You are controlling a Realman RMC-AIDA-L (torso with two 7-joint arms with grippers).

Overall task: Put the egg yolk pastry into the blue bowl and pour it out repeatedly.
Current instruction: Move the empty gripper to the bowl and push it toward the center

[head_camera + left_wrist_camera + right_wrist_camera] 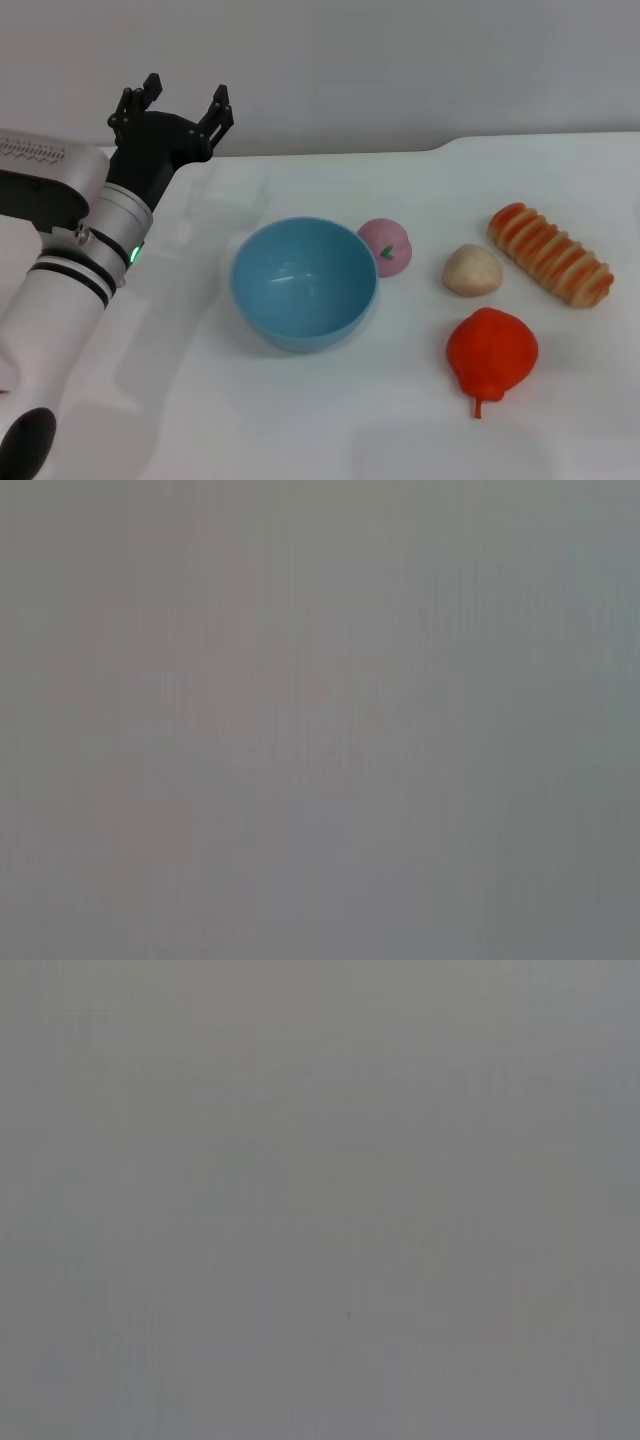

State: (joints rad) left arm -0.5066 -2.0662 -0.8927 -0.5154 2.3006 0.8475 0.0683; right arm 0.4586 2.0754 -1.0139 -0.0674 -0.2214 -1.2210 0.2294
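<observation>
Head view showed the left tool [172, 108] raised over the far left of the white counter [200, 410], well apart from the blue bowl [304, 284], with its fingers spread wide and nothing between them. The right tool was not in any view, and both wrist views gave only flat grey. The blue bowl stood upright and had nothing inside. The egg yolk pastry [472, 270] lay on the counter to the right of the bowl, apart from it. A pink ball [386, 247] sat just beside the bowl's far right rim, between bowl and pastry. A long orange bread [550, 254] lay beyond the pastry, and a red fruit [491, 354] lay near it, on the nearer side.

I judged that the picking had not begun. The pastry was crowded by three other things, so a wide-open tool coming down could push a neighbour, or take the pink ball by mistake because it is similar in size. For the left arm the bowl stood in the way, and a low reach could knock it.
</observation>
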